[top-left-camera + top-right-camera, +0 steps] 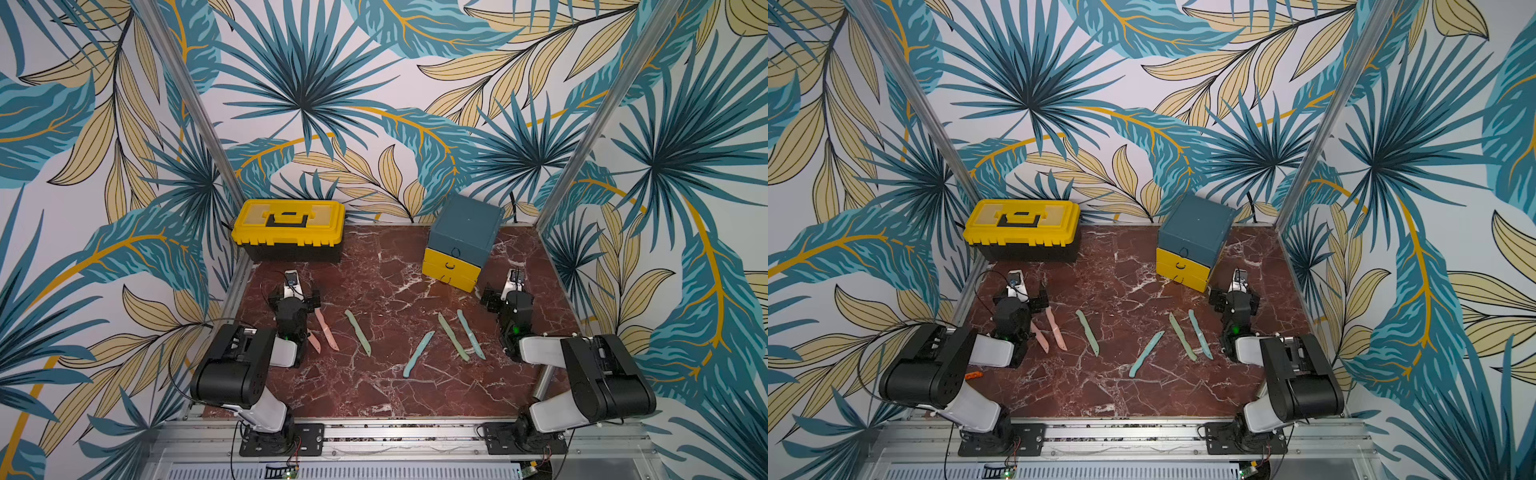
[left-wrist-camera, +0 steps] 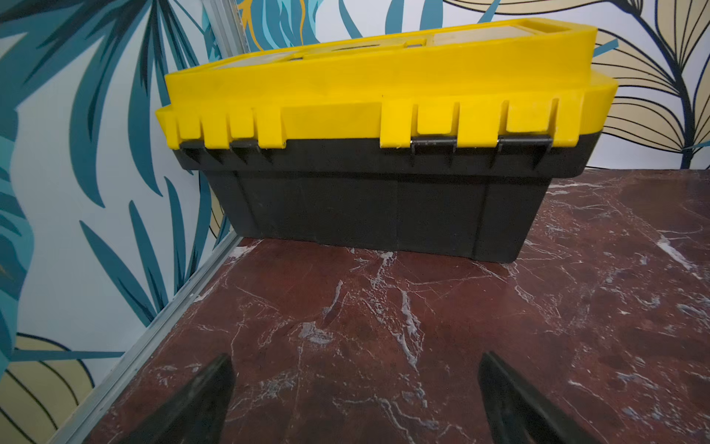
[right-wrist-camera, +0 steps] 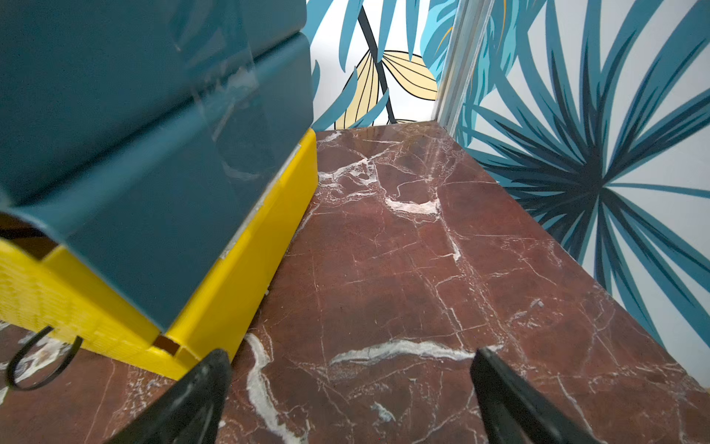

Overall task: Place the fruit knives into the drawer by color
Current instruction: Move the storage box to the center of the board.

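Six fruit knives lie flat on the red marble table in both top views: two pink (image 1: 327, 329) (image 1: 314, 341) beside my left arm, a pale green one (image 1: 358, 332), a light blue one (image 1: 418, 354), then another green (image 1: 453, 336) and blue (image 1: 471, 334) side by side. The drawer (image 1: 461, 241) (image 3: 153, 161), teal over yellow with black loop pulls, stands at the back right with all drawers closed. My left gripper (image 1: 294, 296) (image 2: 355, 384) is open and empty, facing the toolbox. My right gripper (image 1: 509, 294) (image 3: 351, 380) is open and empty beside the drawer's right corner.
A yellow-and-black toolbox (image 1: 289, 228) (image 2: 384, 153) sits closed at the back left. Leaf-patterned walls with aluminium posts (image 1: 582, 137) enclose the table on three sides. A small orange piece (image 1: 973, 375) lies by the left arm's base.
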Motion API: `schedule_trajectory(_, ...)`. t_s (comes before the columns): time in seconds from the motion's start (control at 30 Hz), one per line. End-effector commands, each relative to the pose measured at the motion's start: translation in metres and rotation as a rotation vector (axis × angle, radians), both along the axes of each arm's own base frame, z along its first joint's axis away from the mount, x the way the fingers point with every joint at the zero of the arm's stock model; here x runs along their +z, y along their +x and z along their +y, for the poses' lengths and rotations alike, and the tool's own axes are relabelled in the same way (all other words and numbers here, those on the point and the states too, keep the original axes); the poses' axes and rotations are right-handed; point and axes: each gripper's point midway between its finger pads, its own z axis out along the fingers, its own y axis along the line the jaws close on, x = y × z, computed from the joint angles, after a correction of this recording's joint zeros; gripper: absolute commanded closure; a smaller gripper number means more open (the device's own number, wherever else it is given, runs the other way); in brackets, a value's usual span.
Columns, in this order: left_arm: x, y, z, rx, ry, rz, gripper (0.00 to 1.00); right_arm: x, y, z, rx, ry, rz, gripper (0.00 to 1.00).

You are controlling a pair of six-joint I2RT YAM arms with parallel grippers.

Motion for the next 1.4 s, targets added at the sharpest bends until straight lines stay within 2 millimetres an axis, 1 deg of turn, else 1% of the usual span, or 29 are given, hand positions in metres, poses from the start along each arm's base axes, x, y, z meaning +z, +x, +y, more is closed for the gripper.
schedule_trajectory(0.0, 0.005, 0.002, 0.004, 0.016, -0.008, -0.017, 0.00, 0.003, 0.001, -0.001, -0.011, 0.004, -0.010, 0.00)
schedule_trajectory(0.7, 0.005, 0.003, 0.004, 0.013, -0.009, -0.013, 0.00, 0.004, 0.001, -0.001, -0.012, 0.007, -0.012, 0.00)
schedule_trajectory(0.77, 0.008, 0.000, 0.002, 0.000, -0.001, -0.030, 0.00, 0.006, 0.000, -0.002, -0.017, -0.001, -0.013, 0.00)
schedule_trajectory(0.8, 0.011, -0.003, -0.002, -0.019, 0.004, -0.037, 0.00, 0.010, 0.000, -0.006, -0.041, 0.007, -0.017, 0.00)
schedule_trajectory(0.87, 0.021, -0.010, -0.006, -0.024, 0.022, -0.073, 0.00, 0.014, 0.000, -0.004, -0.027, -0.004, -0.009, 0.00)
schedule_trajectory(0.9, 0.029, -0.012, -0.013, -0.034, 0.051, -0.080, 0.00, 0.021, 0.000, -0.009, -0.057, -0.019, -0.022, 0.00)
schedule_trajectory(0.97, 0.045, -0.011, -0.032, -0.077, 0.119, -0.068, 0.00, 0.034, -0.004, -0.026, -0.177, -0.004, 0.021, 0.00)
schedule_trajectory(1.0, 0.055, -0.009, -0.043, -0.108, 0.154, -0.063, 0.00, 0.038, -0.007, -0.030, -0.208, 0.000, 0.056, 0.00)
schedule_trajectory(1.03, 0.063, -0.008, -0.050, -0.119, 0.170, -0.056, 0.00, 0.048, -0.006, -0.031, -0.218, 0.000, 0.064, 0.00)
schedule_trajectory(1.1, 0.085, -0.004, -0.066, -0.155, 0.138, -0.080, 0.00, 0.063, -0.006, -0.033, -0.235, 0.014, 0.069, 0.00)
schedule_trajectory(1.13, 0.098, -0.002, -0.078, -0.188, 0.115, -0.076, 0.00, 0.070, -0.007, -0.034, -0.246, 0.019, 0.077, 0.00)
schedule_trajectory(1.27, 0.135, 0.012, -0.115, -0.260, -0.005, 0.011, 0.00, 0.096, -0.008, -0.031, -0.265, 0.078, 0.153, 0.00)
schedule_trajectory(1.3, 0.136, 0.016, -0.123, -0.271, -0.014, 0.060, 0.00, 0.102, -0.007, -0.028, -0.255, 0.094, 0.180, 0.00)
schedule_trajectory(1.33, 0.139, 0.021, -0.139, -0.310, -0.096, 0.104, 0.00, 0.106, -0.010, -0.028, -0.265, 0.105, 0.225, 0.00)
schedule_trajectory(1.37, 0.145, 0.027, -0.155, -0.351, -0.129, 0.151, 0.00, 0.111, -0.012, -0.030, -0.298, 0.120, 0.270, 0.00)
